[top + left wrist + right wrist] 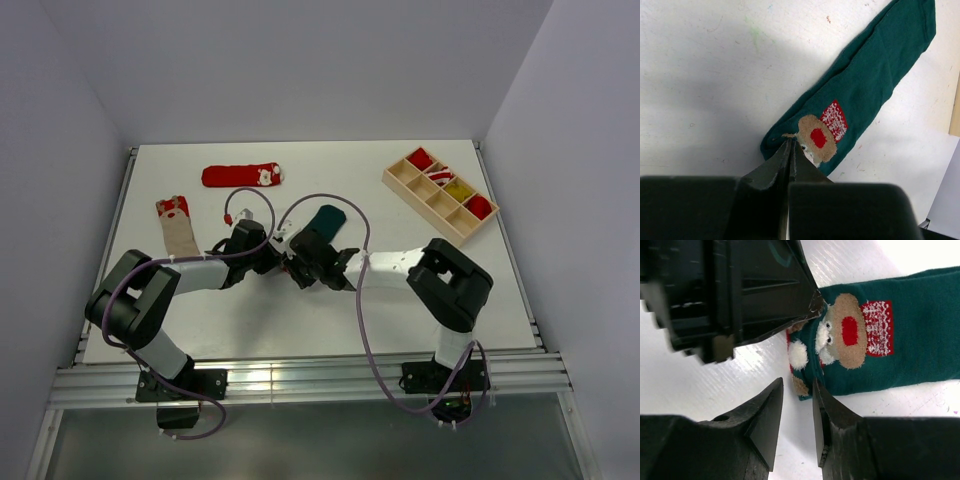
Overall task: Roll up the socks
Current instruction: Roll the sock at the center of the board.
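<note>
A: What lies at the far left of the white table (300,320)?

B: A beige fabric sock with a red patch at its far end (177,225), lying flat. At 2 o'clock from it is a long red fabric sock with a white figure (242,176), also flat and well apart from both arms

A: And the left gripper?

B: The left gripper (791,144) has its two fingers pressed together on the near edge of the dark green fabric sock (875,75), right beside the tan-and-red bear face. In the left wrist view the sock runs away from it toward 1 o'clock, flat on the table

A: Where does that sock sit overall?

B: Near the middle of the table, between the two wrists

A: The right gripper?

B: In its own view, the right gripper (797,385) stands at 6 o'clock of the sock's bear end, right at the cloth. Its fingers are parted by a narrow gap with a corner of the sock's bear end between them

A: Farthest right?

B: A pale wooden tray with compartments (420,210), at 3 o'clock from the green sock. Several compartments hold red or yellow bundles
</note>
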`<state>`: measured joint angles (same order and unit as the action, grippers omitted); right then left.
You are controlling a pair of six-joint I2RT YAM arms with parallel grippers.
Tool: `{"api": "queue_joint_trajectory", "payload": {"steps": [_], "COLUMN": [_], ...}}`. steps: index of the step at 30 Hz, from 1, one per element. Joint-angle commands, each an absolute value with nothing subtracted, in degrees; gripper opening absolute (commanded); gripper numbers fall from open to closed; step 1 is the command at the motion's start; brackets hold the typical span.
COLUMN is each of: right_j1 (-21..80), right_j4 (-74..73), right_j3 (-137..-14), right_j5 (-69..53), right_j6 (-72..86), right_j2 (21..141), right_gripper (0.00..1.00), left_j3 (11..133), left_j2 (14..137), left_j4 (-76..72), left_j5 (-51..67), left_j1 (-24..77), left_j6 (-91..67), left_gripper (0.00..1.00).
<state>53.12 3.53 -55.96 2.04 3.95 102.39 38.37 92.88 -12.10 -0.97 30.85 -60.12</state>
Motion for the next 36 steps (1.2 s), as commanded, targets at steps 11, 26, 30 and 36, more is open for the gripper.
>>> {"api": "queue_joint_trajectory", "payload": {"steps": [11, 26, 30, 36], "right_j1": [53.6, 50.5, 46.4, 40.4], "right_j4": [-3.6, -8.4, -7.4, -0.8], "right_j3": [-60.7, -61.1, -61.1, -59.6], "right_j5": [5.6, -7.1, -18.1, -32.3], "right_j6": [3.4, 8.1, 12.0, 22.0], "right_j2": [108.4, 108.7, 109.0, 111.6], "right_gripper": [0.41, 0.0, 0.0, 0.0], "left_j3": [38.3, 36.7, 35.2, 33.0], "left_j2": [94.6, 87.8, 83.9, 78.0], "left_j4": [-5.4, -5.0, -5.1, -4.3], "left_j5": [-2.5, -5.4, -7.9, -9.1], "left_j1": [31.5, 31.5, 31.5, 31.5], "left_j6": [-57.3, -59.4, -61.2, -62.7], "left_gripper": [0.05, 0.29, 0.44, 0.59]}}
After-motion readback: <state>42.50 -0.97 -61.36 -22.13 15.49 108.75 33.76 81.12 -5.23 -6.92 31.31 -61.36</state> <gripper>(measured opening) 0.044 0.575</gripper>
